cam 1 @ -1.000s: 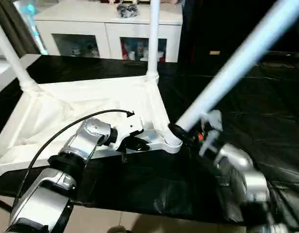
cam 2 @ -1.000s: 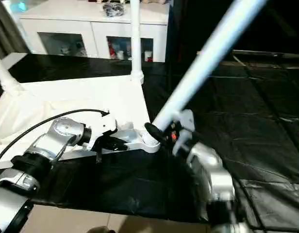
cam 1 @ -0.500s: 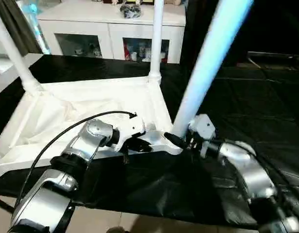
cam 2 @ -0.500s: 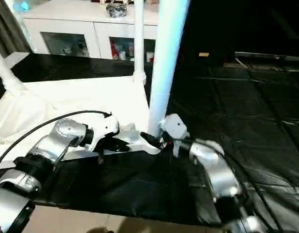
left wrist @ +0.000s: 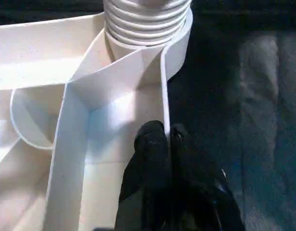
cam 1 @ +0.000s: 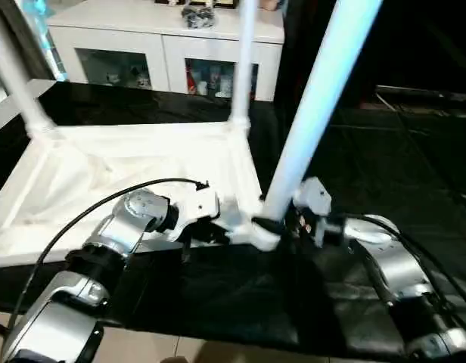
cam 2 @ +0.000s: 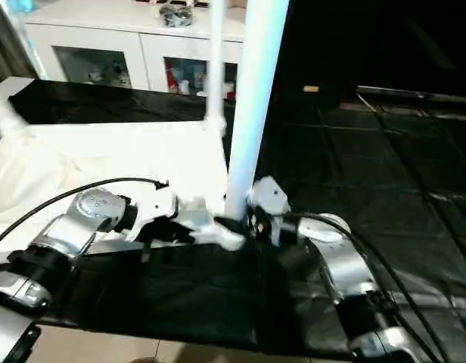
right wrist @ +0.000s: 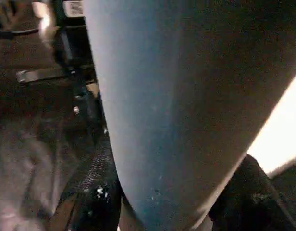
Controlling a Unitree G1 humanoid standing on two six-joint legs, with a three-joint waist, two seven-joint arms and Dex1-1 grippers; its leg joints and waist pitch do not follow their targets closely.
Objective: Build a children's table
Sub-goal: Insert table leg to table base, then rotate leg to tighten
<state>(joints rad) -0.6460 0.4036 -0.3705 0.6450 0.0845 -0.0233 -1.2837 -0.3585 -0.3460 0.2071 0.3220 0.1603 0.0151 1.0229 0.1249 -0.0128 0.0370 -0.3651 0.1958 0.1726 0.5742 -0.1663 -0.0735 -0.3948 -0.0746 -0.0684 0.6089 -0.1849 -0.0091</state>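
The white tabletop lies underside up on the black sheet. Two white legs stand upright in its far corners, one at the left and one at the right. A third leg rises steeply from the near right corner socket, leaning slightly right. My right gripper is shut on its lower end, with black fingers on both sides of the tube. My left gripper is shut on the tabletop's near rim beside that socket. Its fingertips pinch the thin wall just below the leg's ribbed end.
A white glass-door cabinet stands behind the work surface. Black sheeting covers the surface out to the right. A black cable arcs over my left forearm. Pale floor shows below the near edge.
My right gripper has swung the third leg from a strong rightward tilt to nearly upright over the near right corner socket. The left gripper keeps its hold on the rim.
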